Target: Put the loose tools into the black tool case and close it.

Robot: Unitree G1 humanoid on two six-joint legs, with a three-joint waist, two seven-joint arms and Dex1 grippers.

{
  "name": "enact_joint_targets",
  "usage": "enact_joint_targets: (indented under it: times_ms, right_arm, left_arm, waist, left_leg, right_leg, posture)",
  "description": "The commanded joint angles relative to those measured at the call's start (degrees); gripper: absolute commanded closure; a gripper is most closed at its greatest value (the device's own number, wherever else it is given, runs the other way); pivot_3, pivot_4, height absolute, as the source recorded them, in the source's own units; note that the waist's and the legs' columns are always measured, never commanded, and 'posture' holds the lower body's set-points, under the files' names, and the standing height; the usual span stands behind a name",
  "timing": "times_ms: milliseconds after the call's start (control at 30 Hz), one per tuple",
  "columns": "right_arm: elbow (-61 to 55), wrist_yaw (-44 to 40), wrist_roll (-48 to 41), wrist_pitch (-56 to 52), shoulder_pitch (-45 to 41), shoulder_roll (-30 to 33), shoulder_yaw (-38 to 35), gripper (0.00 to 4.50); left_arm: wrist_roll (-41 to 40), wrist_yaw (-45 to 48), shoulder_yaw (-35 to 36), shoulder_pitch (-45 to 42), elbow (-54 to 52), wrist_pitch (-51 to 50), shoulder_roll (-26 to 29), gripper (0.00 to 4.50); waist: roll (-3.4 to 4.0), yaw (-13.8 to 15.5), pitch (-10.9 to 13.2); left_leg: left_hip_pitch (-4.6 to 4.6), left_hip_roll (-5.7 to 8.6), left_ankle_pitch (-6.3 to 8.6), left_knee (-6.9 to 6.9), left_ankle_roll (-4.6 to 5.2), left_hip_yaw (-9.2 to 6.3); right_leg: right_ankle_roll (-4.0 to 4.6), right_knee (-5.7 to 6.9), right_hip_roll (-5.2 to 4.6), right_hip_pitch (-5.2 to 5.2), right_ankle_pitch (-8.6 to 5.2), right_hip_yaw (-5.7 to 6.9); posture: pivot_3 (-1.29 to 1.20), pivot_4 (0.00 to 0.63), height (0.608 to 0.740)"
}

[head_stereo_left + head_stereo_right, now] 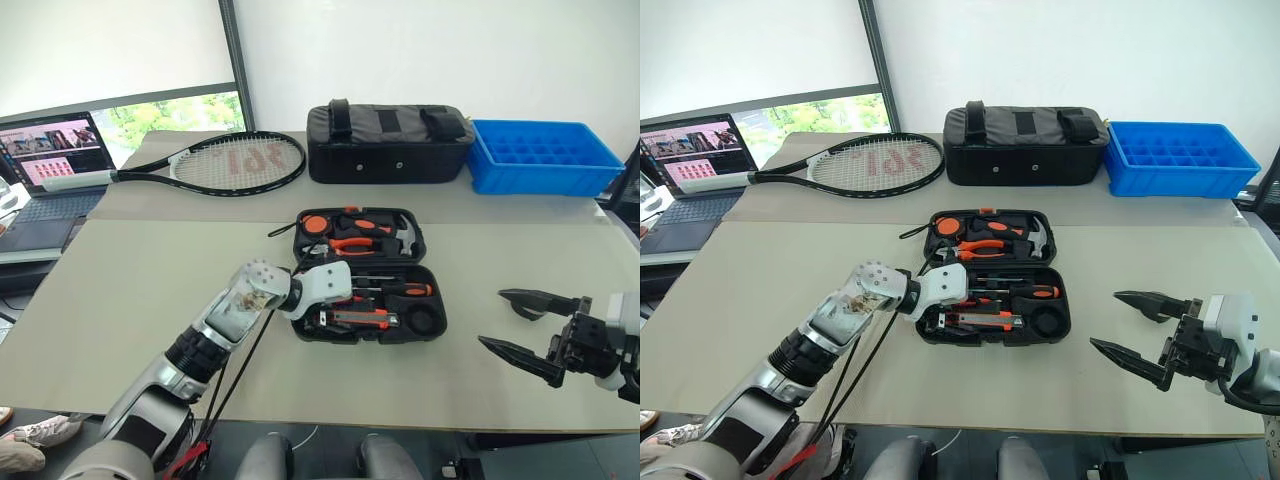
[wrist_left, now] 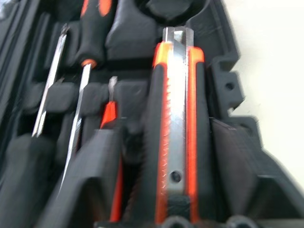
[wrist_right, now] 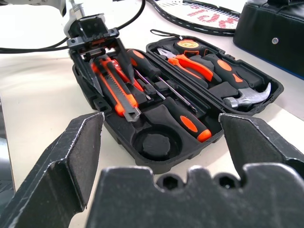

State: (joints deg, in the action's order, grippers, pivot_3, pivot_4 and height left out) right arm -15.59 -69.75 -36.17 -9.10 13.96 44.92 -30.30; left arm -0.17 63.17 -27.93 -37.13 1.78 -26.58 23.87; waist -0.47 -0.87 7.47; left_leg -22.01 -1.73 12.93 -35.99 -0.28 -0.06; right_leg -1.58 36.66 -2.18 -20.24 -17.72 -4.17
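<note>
Over the near half of the black tool case (image 1: pixel 368 273), lying open mid-table, my left gripper (image 3: pixel 102 64) hangs with fingers apart, straddling the utility knife (image 2: pixel 176 123) in its recess; screwdrivers (image 3: pixel 164 95) lie bedded just beside it; my right gripper (image 1: pixel 532 328) waits spread wide at three o'clock; I judge loading is finishing; next: withdraw left, fold the lid shut.

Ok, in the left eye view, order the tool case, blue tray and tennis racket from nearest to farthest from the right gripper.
From the right gripper:
1. Black tool case, open, just to its left.
2. Blue tray, at the table's far right.
3. Tennis racket, far left.
</note>
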Motion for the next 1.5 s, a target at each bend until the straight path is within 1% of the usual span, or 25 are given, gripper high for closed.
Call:
enact_joint_targets:
  times_ms: [33, 167, 233, 333, 400, 433, 500, 533, 567, 600, 667, 700, 733, 867, 1000, 1067, 1133, 1233, 1300, 1400, 1433, 1500]
  right_arm:
    - [-0.91, 0.01, -0.89, 0.73, -0.72, 0.58, -1.18, 0.0]
    - [-0.83, 0.06, -0.76, 0.72, -0.86, 0.67, -1.11, 0.0]
    - [-0.84, 0.11, -0.65, 0.75, -0.92, 0.62, -1.0, 0.0]
    - [-0.85, 0.28, -0.48, 0.88, -1.21, 0.47, -0.61, 0.0]
    - [-0.95, 0.39, -0.49, 0.84, -1.32, 0.43, -0.46, 0.0]
    - [-1.04, 0.35, -0.55, 0.81, -1.36, 0.43, -0.35, 0.0]
    - [-1.22, 0.4, -0.56, 0.69, -1.52, 0.49, -0.08, 0.0]
    - [-1.25, 0.38, -0.6, 0.66, -1.56, 0.52, -0.07, 0.0]
    - [-1.42, 0.46, -0.63, 0.56, -1.53, 0.54, -0.08, 0.0]
    - [-1.53, 0.49, -0.64, 0.53, -1.51, 0.53, -0.11, 0.0]
    - [-1.75, 0.59, -0.68, 0.39, -1.48, 0.47, -0.14, 0.0]
    - [-1.89, 0.85, -0.73, 0.3, -1.5, 0.34, -0.18, 0.0]
    - [-2.01, 1.1, -0.77, 0.23, -1.55, 0.21, -0.19, 0.0]
    - [-1.81, 1.55, -0.74, 0.42, -1.9, 0.16, -0.06, 0.0]
    - [-1.71, 1.83, -0.58, 0.59, -2.14, 0.06, 0.22, 0.0]
    - [-1.64, 1.78, -0.5, 0.76, -1.96, -0.06, 0.27, 0.0]
    - [-1.53, 1.69, -0.51, 0.92, -1.66, -0.21, 0.15, 0.0]
    - [-1.43, 1.56, -0.53, 1.08, -1.28, -0.44, 0.01, 0.0]
    - [-1.28, 1.44, -0.51, 1.17, -1.19, -0.57, 0.02, 0.0]
    - [-0.99, 1.31, -0.4, 1.36, -1.33, -0.74, 0.2, 0.0]
    - [-0.81, 1.24, -0.35, 1.43, -1.49, -0.76, 0.28, 0.0]
    - [-0.5, 1.12, -0.3, 1.58, -1.85, -0.78, 0.41, 0.0]
  left_arm:
    - [-2.4, -0.7, 2.4, -1.0, -1.61, -1.04, -1.58, 0.04]
    - [-9.73, -0.75, 9.53, -3.78, -3.65, -3.6, -4.66, 0.04]
    - [-12.71, -0.2, 11.7, -4.59, -3.37, -4.32, -5.49, 0.04]
    - [-11.72, 0.92, 10.76, -4.2, 1.32, 2.04, -5.7, 0.79]
    - [-11.75, 1.58, 10.55, -3.86, 2.93, 4.53, -6.0, 1.47]
    - [-10.64, 3.25, 9.22, -3.18, 5.36, 8.37, -5.6, 1.94]
    - [-9.4, 5.41, 7.71, -2.36, 8.87, 12.72, -5.11, 2.58]
    - [-8.72, 6.54, 6.83, -2.19, 10.42, 14.82, -4.8, 2.99]
    - [-7.44, 6.64, 6.03, -2.34, 12.53, 16.71, -4.6, 3.16]
    - [-6.0, 6.68, 5.23, -2.59, 14.68, 18.94, -4.45, 3.6]
    - [-4.7, 7.04, 4.53, -2.99, 17.49, 21.71, -4.48, 4.3]
    - [-5.05, 7.41, 4.76, -3.23, 19.09, 22.0, -5.09, 4.41]
    - [-5.51, 7.65, 5.11, -3.52, 20.82, 22.1, -5.77, 4.41]
    - [-3.04, 7.72, 4.55, -6.09, 30.37, 26.64, -7.03, 4.41]
    - [-0.94, 9.35, 3.26, -6.74, 34.13, 31.5, -7.04, 4.41]
    - [0.58, 8.66, 2.79, -6.76, 35.48, 34.72, -6.9, 4.41]
    - [0.65, 5.45, 4.64, -7.61, 36.99, 37.6, -7.83, 4.41]
    - [-4.87, 3.2, 10.52, -9.08, 36.76, 38.23, -10.52, 4.41]
    - [-8.84, 6.1, 13.19, -8.87, 35.01, 38.84, -11.26, 4.41]
    - [-12.77, 13.6, 13.69, -6.93, 31.86, 37.35, -10.37, 4.41]
    - [-12.24, 15.87, 12.73, -6.35, 31.62, 37.54, -9.46, 4.41]
    - [-7.49, 16.99, 10.0, -6.33, 33.96, 42.0, -7.63, 4.41]
  waist:
    - [0.0, 0.09, 0.0]
    - [-0.01, 0.22, 0.01]
    - [-0.01, 0.19, 0.01]
    - [0.02, 0.06, -0.01]
    - [0.03, -0.08, -0.01]
    - [0.03, -0.12, -0.02]
    - [0.03, -0.11, -0.02]
    - [0.04, -0.1, -0.02]
    - [0.03, -0.07, -0.02]
    - [0.03, 0.0, -0.02]
    - [0.03, 0.13, -0.02]
    - [0.03, 0.15, -0.02]
    - [0.03, 0.16, -0.02]
    - [0.03, 0.25, -0.02]
    - [0.04, 0.08, -0.02]
    - [0.04, 0.0, -0.03]
    - [0.04, 0.05, -0.03]
    - [0.03, 0.15, -0.02]
    - [0.02, 0.06, -0.01]
    - [0.04, -0.03, -0.02]
    - [0.06, -0.01, -0.03]
    - [0.08, -0.03, -0.05]
  left_leg:
    - [-0.01, 0.0, 0.0, 0.0, 0.0, 0.0]
    - [-0.02, 0.01, 0.0, -0.08, 0.0, -0.05]
    - [-0.04, 0.02, 0.0, -0.09, 0.0, -0.06]
    - [-0.04, 0.03, 0.0, -0.06, 0.0, -0.05]
    - [0.0, 0.02, 0.0, -0.02, 0.0, -0.02]
    - [0.0, 0.02, 0.0, -0.02, 0.0, -0.02]
    - [0.02, 0.02, 0.0, -0.03, 0.0, -0.02]
    - [0.02, 0.02, 0.0, -0.03, 0.0, -0.02]
    - [0.04, 0.02, 0.0, -0.04, 0.0, -0.02]
    - [0.04, 0.02, 0.0, -0.05, 0.0, -0.03]
    - [0.05, 0.03, 0.0, -0.08, 0.0, -0.04]
    - [0.04, 0.03, 0.0, -0.08, 0.0, -0.04]
    - [0.04, 0.03, 0.0, -0.08, 0.0, -0.05]
    - [0.03, 0.06, 0.0, -0.12, 0.0, -0.05]
    - [0.0, 0.06, 0.0, -0.1, 0.0, -0.06]
    - [0.0, 0.05, 0.0, -0.09, 0.0, -0.05]
    - [0.01, 0.05, 0.0, -0.09, 0.0, -0.05]
    - [0.01, 0.05, 0.0, -0.16, 0.0, -0.05]
    - [0.01, 0.04, 0.0, -0.23, 0.0, -0.07]
    - [-0.03, 0.04, 0.0, -0.18, 0.0, -0.07]
    - [-0.03, 0.04, 0.0, -0.14, 0.0, -0.07]
    - [0.0, 0.05, 0.0, -0.1, 0.0, -0.06]
  right_leg:
    - [0.0, 0.0, 0.0, 0.0, 0.0, 0.0]
    - [-0.01, -0.02, -0.02, -0.06, 0.0, 0.02]
    - [-0.01, -0.02, -0.02, -0.07, -0.01, 0.03]
    - [-0.02, -0.02, -0.02, 0.0, -0.01, 0.02]
    - [-0.02, 0.01, -0.01, 0.03, -0.01, -0.02]
    - [-0.02, 0.02, 0.0, 0.03, -0.01, -0.02]
    - [-0.02, 0.02, 0.01, 0.03, -0.01, -0.02]
    - [-0.02, 0.03, 0.0, 0.03, -0.01, -0.02]
    - [-0.01, 0.02, 0.01, 0.02, -0.01, -0.02]
    - [-0.01, 0.02, 0.01, 0.0, -0.01, -0.01]
    - [0.0, 0.01, 0.0, -0.02, 0.0, 0.0]
    - [-0.01, 0.0, 0.0, -0.02, 0.0, 0.0]
    - [0.01, -0.01, 0.0, -0.02, 0.0, 0.0]
    - [-0.02, -0.01, -0.02, 0.0, -0.01, 0.0]
    - [-0.03, 0.01, -0.01, 0.02, -0.01, -0.01]
    - [-0.03, 0.03, 0.0, 0.05, -0.01, -0.01]
    - [-0.03, 0.05, 0.0, 0.08, -0.01, -0.01]
    - [-0.03, 0.07, -0.01, 0.09, -0.01, -0.01]
    - [-0.04, 0.1, -0.01, -0.02, -0.01, 0.01]
    - [-0.03, 0.09, 0.0, -0.06, -0.01, 0.01]
    - [-0.03, 0.08, 0.0, -0.05, -0.01, 0.01]
    - [0.07, 0.08, 0.0, -0.02, 0.05, 0.01]
  posture:
    - [0.0, 0.15, 0.707]
    - [0.0, 0.15, 0.707]
    - [0.0, 0.15, 0.707]
    - [0.0, 0.15, 0.707]
    - [0.0, 0.15, 0.707]
    - [0.0, 0.15, 0.707]
    - [0.0, 0.15, 0.707]
    - [0.0, 0.15, 0.707]
    - [0.0, 0.15, 0.707]
    - [0.0, 0.15, 0.707]
    - [0.0, 0.15, 0.707]
    - [0.0, 0.15, 0.707]
    - [0.0, 0.15, 0.707]
    - [0.0, 0.15, 0.707]
    - [0.0, 0.15, 0.707]
    - [0.0, 0.15, 0.707]
    - [0.0, 0.15, 0.707]
    - [0.0, 0.15, 0.707]
    - [0.0, 0.15, 0.707]
    - [0.0, 0.15, 0.707]
    - [0.0, 0.15, 0.707]
    - [0.0, 0.15, 0.707]
